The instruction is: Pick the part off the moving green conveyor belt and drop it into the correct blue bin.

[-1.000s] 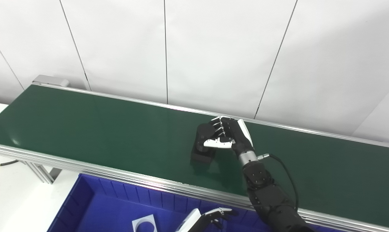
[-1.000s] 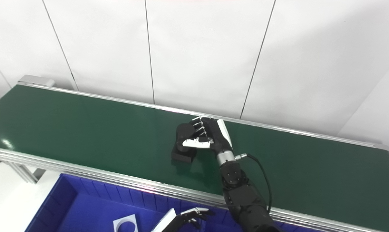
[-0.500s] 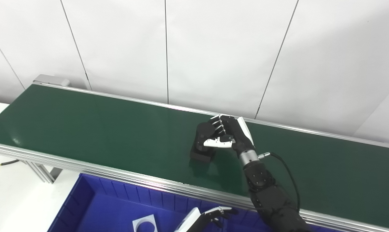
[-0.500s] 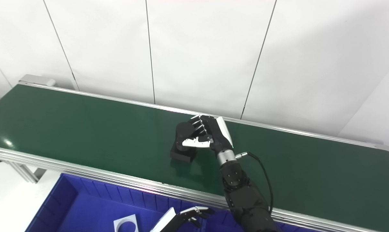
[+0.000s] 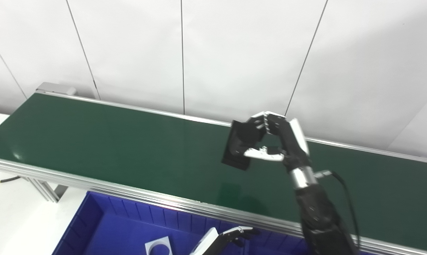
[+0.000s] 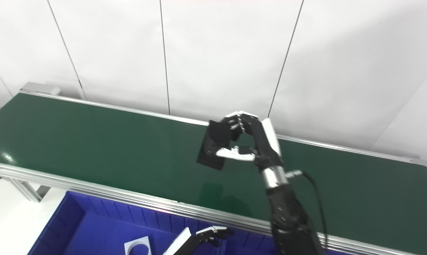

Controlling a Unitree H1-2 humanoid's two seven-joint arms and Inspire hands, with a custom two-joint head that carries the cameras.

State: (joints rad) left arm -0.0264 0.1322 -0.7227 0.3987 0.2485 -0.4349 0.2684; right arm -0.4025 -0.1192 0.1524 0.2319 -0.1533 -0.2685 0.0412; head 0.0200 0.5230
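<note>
My right robot hand (image 5: 270, 141) has just lifted the black part (image 5: 240, 148) clear of the green conveyor belt (image 5: 110, 141), fingers closed around it; next, the blue bin (image 5: 128, 230) below the belt.

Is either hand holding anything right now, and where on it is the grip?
The right hand holds the black part, fingers over its upper end, thumb across its near side. The left hand, low over the blue bin, holds nothing.

Bright, even light; slight motion blur.
</note>
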